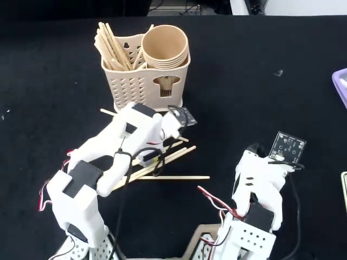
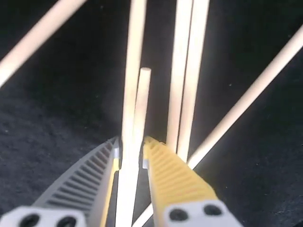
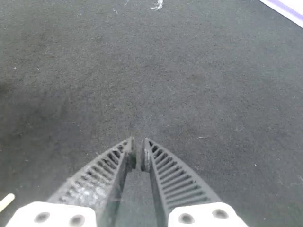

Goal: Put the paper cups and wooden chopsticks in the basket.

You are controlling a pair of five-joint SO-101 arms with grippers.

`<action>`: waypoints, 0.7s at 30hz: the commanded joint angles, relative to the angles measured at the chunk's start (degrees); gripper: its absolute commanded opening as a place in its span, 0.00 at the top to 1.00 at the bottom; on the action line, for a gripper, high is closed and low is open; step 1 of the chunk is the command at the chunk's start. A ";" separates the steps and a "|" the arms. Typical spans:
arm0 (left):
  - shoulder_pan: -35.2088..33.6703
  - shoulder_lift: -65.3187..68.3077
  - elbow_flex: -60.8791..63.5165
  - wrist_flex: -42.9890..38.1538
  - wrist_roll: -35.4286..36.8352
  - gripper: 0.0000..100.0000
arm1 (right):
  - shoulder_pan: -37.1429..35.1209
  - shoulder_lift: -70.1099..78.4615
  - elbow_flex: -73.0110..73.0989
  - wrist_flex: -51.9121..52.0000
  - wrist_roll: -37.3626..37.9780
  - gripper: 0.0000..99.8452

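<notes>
Clamping two wooden chopsticks (image 2: 141, 104), left gripper (image 2: 131, 144) sits among loose chopsticks (image 2: 184, 71); right gripper (image 3: 138, 151) fingers pressed together, empty, above black table (image 3: 199, 71).

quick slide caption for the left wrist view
Left gripper shut on two wooden chopsticks, with loose chopsticks lying around it on the black table.

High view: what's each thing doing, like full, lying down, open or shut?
Beige plastic basket: upright, both compartments filled.
Brown paper cups: stacked, upright in the basket.
Wooden chopsticks in the basket: standing on end.
Loose wooden chopsticks: lying on the black table.
Left gripper: shut on two wooden chopsticks.
Right gripper: shut, empty.
</notes>
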 commanded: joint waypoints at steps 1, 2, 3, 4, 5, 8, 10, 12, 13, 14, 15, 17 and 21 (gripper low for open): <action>-0.04 -2.02 0.04 -1.49 0.09 0.97 | -0.79 -4.35 -1.63 -0.18 0.09 0.96; -0.04 -2.55 -0.13 -0.88 0.00 0.97 | -0.79 -4.35 -1.63 -0.18 0.09 0.96; -0.04 -3.25 -0.57 0.26 -0.09 0.97 | -0.79 -4.35 -1.63 -0.18 0.09 0.96; 0.04 -4.13 -0.92 1.32 -0.26 0.97 | -0.79 -4.35 -1.63 -0.18 0.09 0.96; 0.04 -5.01 -1.45 2.46 -0.26 0.97 | -0.79 -4.35 -1.63 -0.18 0.09 0.96; -0.04 -7.91 -3.12 5.71 -0.26 0.97 | -0.79 -4.35 -1.63 -0.18 0.09 0.96; -0.04 -9.76 -3.74 7.30 -0.35 0.97 | -0.79 -4.35 -1.63 -0.18 0.09 0.96; -0.04 -11.60 -4.18 8.26 -0.35 0.97 | -0.79 -4.35 -1.63 -0.18 0.09 0.96; -0.04 -12.57 -4.53 8.97 -0.35 0.97 | -0.79 -4.35 -1.63 -0.18 0.09 0.96; -0.04 -13.63 -4.88 9.76 -0.35 0.97 | -0.79 -4.35 -1.63 -0.18 0.09 0.96; -0.04 -14.68 -5.32 10.37 -0.35 0.97 | -0.79 -4.35 -1.63 -0.18 0.09 0.96; -0.04 -16.97 -6.55 11.52 -0.35 0.97 | -0.79 -4.35 -1.63 -0.18 0.09 0.96; -0.31 -22.33 -10.59 13.27 0.09 0.97 | -0.79 -4.35 -1.63 -0.18 0.09 0.96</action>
